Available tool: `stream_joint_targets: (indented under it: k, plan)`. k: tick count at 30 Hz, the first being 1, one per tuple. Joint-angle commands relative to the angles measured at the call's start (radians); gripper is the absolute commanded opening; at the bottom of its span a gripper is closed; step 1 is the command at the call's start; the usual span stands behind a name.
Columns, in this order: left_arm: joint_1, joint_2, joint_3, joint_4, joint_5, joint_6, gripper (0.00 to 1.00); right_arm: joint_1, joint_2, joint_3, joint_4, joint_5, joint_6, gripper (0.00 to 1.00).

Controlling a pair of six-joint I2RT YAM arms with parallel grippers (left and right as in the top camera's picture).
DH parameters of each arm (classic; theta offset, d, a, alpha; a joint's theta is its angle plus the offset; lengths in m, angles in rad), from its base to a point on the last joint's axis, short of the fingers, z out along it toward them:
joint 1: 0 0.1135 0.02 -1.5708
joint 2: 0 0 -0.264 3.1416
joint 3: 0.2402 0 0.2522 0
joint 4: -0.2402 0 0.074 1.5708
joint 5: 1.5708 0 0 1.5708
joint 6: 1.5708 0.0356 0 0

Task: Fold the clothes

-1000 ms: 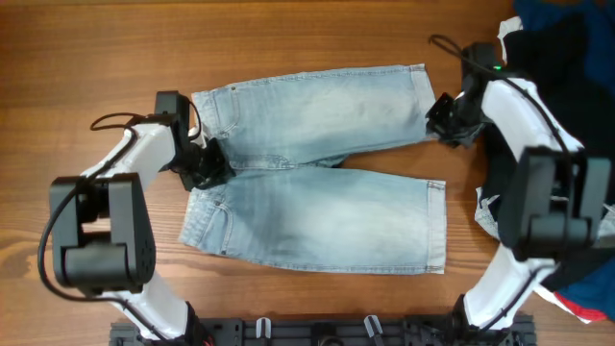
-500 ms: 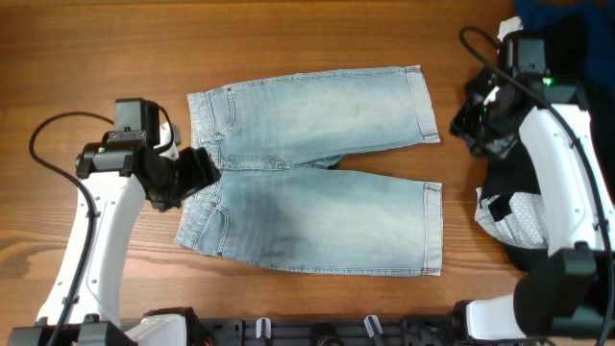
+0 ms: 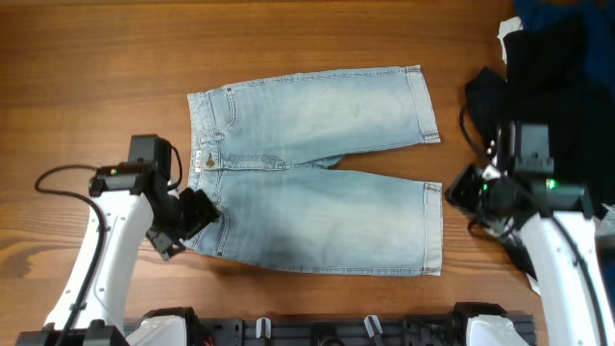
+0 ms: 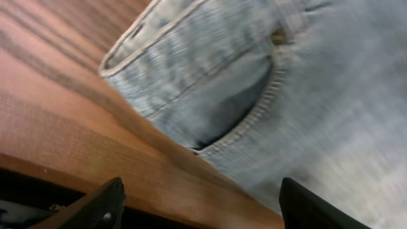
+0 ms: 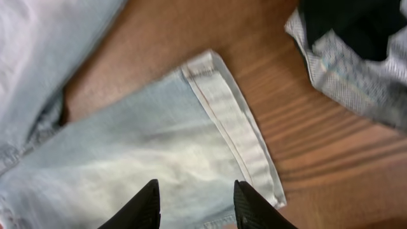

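Jeans [image 3: 317, 168], overhead: we are seeing them lying flat on the table [image 3: 96, 58], legs pointing right.
Left gripper [image 4: 200, 203], left wrist: hovering wide open and empty over the near pocket [image 4: 216, 114].
Right gripper [image 5: 194, 200], right wrist: hanging partly open, empty, above the near hem [image 5: 232, 121].
Denim: soft, floppy, probably fairly heavy; we are favouring waistband and hem corners.
Change: both grippers have come forward to the near leg.

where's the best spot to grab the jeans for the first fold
Judging by the flat spread, take the near leg at both ends: the waistband corner from the left, the hem from the right. Both edges lie free and flat.
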Motion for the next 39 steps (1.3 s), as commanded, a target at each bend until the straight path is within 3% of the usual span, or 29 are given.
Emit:
stream_joint_targets:
  k: [1, 6, 13, 17, 19, 23, 28, 39]
  plan:
    - [0.003, -0.016, -0.092, 0.052, -0.076, -0.206, 0.78, 0.01, -0.058, -0.041, 0.01, -0.019, 0.023, 0.38]
    - [0.003, -0.015, -0.206, 0.219, -0.08, -0.274, 0.74, 0.01, -0.062, -0.047, 0.004, -0.019, 0.019, 0.38]
    - [0.003, -0.015, -0.296, 0.352, -0.08, -0.276, 0.57, 0.01, -0.062, -0.056, -0.01, -0.061, 0.023, 0.38]
    - [0.003, -0.015, -0.312, 0.356, -0.08, -0.275, 0.29, 0.01, -0.062, -0.089, -0.009, -0.089, 0.049, 0.38]
    - [0.003, -0.015, -0.312, 0.356, -0.079, -0.275, 0.2, 0.01, -0.062, -0.121, 0.003, -0.09, 0.058, 0.38]
    - [0.003, -0.015, -0.312, 0.349, -0.065, -0.275, 0.18, 0.01, -0.062, -0.187, 0.018, -0.121, 0.08, 0.38]
    - [0.003, -0.015, -0.312, 0.34, -0.065, -0.272, 0.04, 0.01, -0.062, -0.253, 0.037, -0.155, 0.112, 0.38]
    - [0.003, -0.024, -0.308, 0.338, -0.066, -0.244, 0.04, 0.01, -0.062, -0.289, 0.023, -0.159, 0.126, 0.38]
